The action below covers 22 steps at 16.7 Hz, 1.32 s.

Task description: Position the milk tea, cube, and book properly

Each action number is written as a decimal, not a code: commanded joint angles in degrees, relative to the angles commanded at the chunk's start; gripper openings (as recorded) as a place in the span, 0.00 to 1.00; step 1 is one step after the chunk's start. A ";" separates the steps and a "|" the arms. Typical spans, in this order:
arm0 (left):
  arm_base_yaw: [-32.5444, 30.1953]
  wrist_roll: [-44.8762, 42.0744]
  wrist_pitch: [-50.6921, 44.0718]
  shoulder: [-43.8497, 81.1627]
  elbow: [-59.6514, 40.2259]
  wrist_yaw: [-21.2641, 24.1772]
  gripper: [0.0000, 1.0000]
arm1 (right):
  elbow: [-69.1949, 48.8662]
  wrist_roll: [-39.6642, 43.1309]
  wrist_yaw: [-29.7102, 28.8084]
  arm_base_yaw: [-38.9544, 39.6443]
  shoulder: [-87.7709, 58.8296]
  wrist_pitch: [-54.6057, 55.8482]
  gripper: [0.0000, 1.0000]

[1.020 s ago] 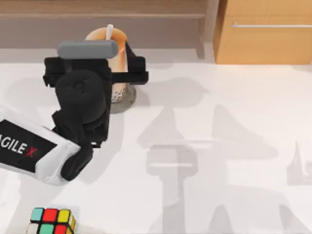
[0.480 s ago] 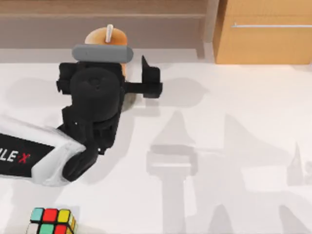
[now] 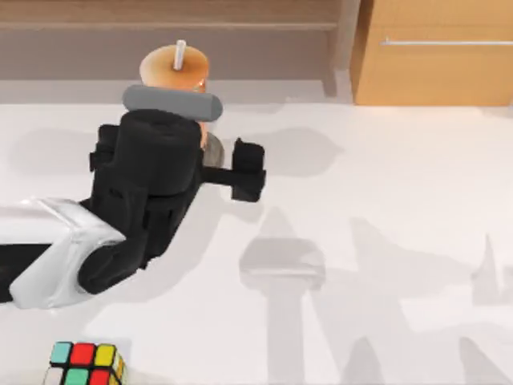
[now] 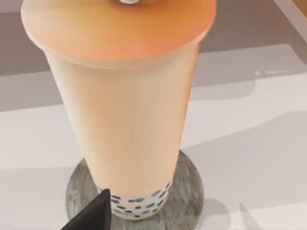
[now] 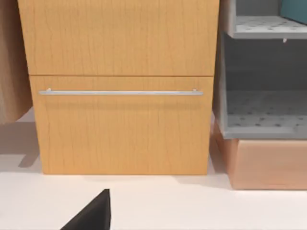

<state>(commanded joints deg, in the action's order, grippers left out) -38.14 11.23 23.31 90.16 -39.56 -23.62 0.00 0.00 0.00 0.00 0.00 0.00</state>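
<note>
The milk tea (image 3: 176, 69), a tall peach-orange cup with an orange lid and white straw, stands upright at the back left on a flat grey disc (image 3: 213, 152). In the left wrist view the milk tea (image 4: 127, 110) shows dark pearls at its base and sits centred on the disc (image 4: 184, 196). My left gripper (image 3: 172, 156) hangs open just in front of the cup, apart from it, with one fingertip (image 4: 93, 213) low beside the cup's foot. The cube (image 3: 84, 362) lies at the front left edge. The book is out of view. My right gripper's fingertip (image 5: 93, 213) points at a cabinet.
A wooden cabinet (image 3: 433, 56) with a drawer handle (image 5: 120, 92) stands at the back right. A grey open shelf unit (image 5: 264, 115) sits beside it. A low wooden ledge (image 3: 240, 32) runs along the back behind the cup. White tabletop (image 3: 361, 241) stretches to the right.
My left gripper has drawn back from around the milk tea toward the table's front, its fingers apart. The cup stays upright on the disc. The cube has not moved.
</note>
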 joint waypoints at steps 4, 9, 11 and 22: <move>0.99 2.28 -12.98 -3.33 -0.38 2.33 1.00 | 0.00 0.00 0.00 0.00 0.00 0.00 1.00; 2.10 5.46 -28.85 -7.10 -1.76 6.17 1.00 | 0.00 0.00 0.00 0.00 0.00 0.00 1.00; 2.26 6.81 -35.24 -8.74 -2.73 8.24 1.00 | 0.00 0.00 0.00 0.00 0.00 0.00 1.00; 4.07 13.97 -76.05 -15.11 -7.06 18.26 1.00 | 0.00 0.00 0.00 0.00 0.00 0.00 1.00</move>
<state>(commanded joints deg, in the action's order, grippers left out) -34.07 25.20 -52.75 75.05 -46.62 -5.37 0.00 0.00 0.00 0.00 0.00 0.00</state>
